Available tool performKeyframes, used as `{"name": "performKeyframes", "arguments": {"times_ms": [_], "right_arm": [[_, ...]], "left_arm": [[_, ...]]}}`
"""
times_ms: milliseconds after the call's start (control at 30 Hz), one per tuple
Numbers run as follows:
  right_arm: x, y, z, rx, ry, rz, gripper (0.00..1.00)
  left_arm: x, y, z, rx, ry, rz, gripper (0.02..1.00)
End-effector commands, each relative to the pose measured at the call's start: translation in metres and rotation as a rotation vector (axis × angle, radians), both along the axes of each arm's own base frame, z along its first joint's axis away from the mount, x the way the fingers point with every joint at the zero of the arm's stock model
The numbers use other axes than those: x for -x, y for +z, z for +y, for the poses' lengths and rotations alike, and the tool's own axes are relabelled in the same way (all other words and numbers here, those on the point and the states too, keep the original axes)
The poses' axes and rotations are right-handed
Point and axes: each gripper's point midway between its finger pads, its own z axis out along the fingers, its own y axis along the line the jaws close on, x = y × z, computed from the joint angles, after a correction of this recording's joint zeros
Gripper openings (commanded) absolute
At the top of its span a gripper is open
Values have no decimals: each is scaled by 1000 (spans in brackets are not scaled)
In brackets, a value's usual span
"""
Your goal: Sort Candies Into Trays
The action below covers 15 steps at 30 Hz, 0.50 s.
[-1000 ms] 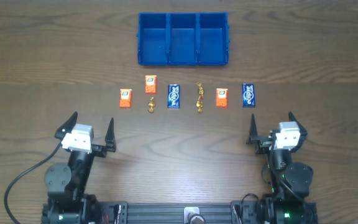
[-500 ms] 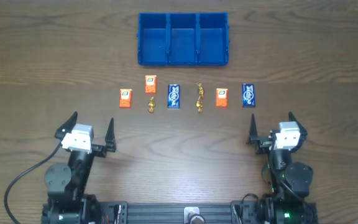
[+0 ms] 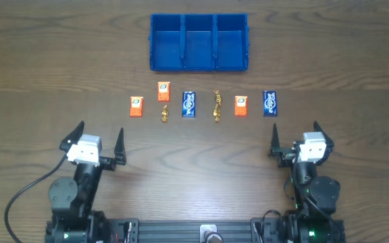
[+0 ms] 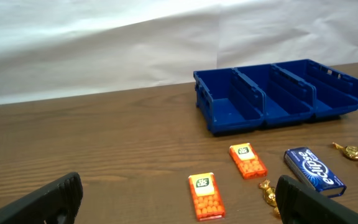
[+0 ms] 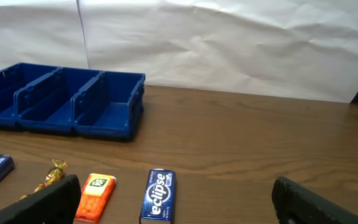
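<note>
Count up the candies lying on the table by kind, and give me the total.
Orange mint boxes: 3
Blue gum packs: 2
Gold-wrapped candies: 3
Total: 8

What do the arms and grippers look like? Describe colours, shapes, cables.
Both arms are black with round joints. The left gripper and right gripper each have a white wrist block and two black pointed fingers. A black cable loops from the left arm's base; green lights glow at both bases.
</note>
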Motion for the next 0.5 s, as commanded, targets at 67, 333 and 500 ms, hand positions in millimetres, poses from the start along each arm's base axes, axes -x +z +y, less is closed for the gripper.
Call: {"name": "performKeyframes", "arguments": {"times_ms": [67,333,500], "right_arm": [[0,-1,0,8,2,0,998],[0,-1,0,8,2,0,998],[0,-1,0,8,2,0,998]], "left_arm": [[1,-18,-5,-3,-29,50,996],[-2,8,-5,88,-19,78,998],[-17,47,-7,143,-12,201,998]]}}
